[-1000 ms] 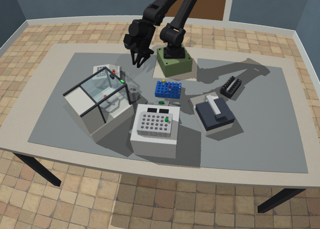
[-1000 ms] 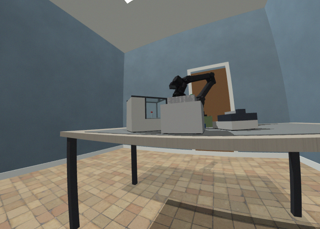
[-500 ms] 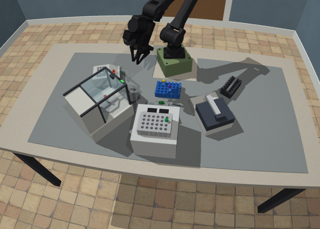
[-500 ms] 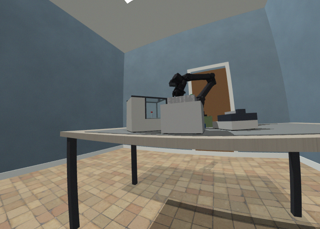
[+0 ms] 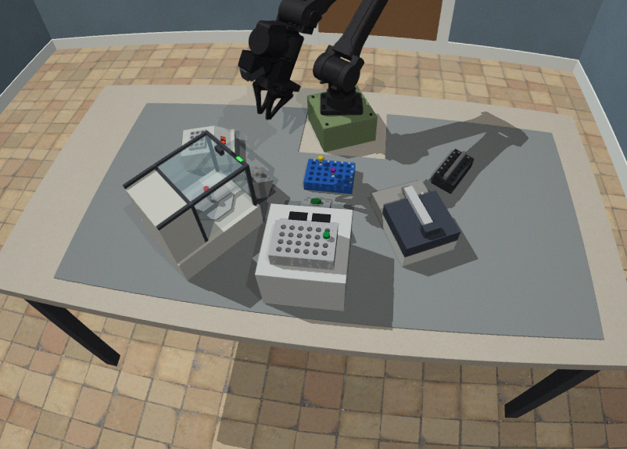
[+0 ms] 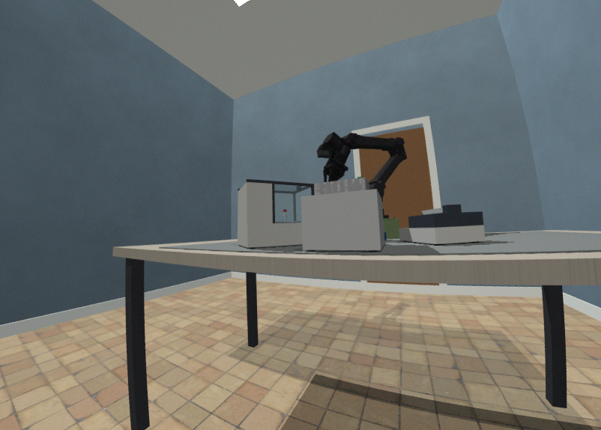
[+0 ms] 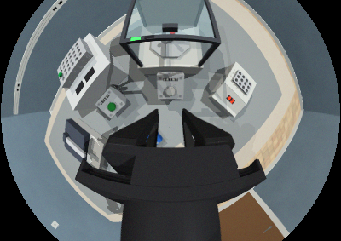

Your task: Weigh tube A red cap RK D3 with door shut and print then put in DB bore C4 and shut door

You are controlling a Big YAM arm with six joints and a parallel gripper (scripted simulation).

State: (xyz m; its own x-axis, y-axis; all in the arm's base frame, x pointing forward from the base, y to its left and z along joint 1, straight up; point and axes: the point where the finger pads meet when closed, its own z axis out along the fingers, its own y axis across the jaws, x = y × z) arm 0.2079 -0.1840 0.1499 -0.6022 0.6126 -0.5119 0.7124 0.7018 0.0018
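Tube A [image 5: 206, 188], with its red cap, stands upright on the pan inside the balance's glass box [image 5: 195, 191]; it also shows in the exterior view [image 6: 285, 210]. The top pane lies over the box with its black handle [image 5: 218, 150] at the front edge. The green lamp [image 5: 239, 159] is lit. My gripper [image 5: 270, 110] hangs well above the mat between the arm's base and the balance's front. Its fingers stand partly open with nothing between them, as the wrist view [image 7: 170, 125] shows. The small white dry block [image 5: 205, 138] with red lamps sits beside the balance.
The blue rack [image 5: 329, 175] holds a yellow-capped tube [image 5: 320, 158] and a magenta-capped tube [image 5: 332, 170]. A large white block [image 5: 303, 254] carries a green-capped tube [image 5: 327, 235]. The dark spectrophotometer [image 5: 420, 224] and the black magnet block [image 5: 452, 169] stand further right. The arm's green base [image 5: 342, 122] is behind the rack.
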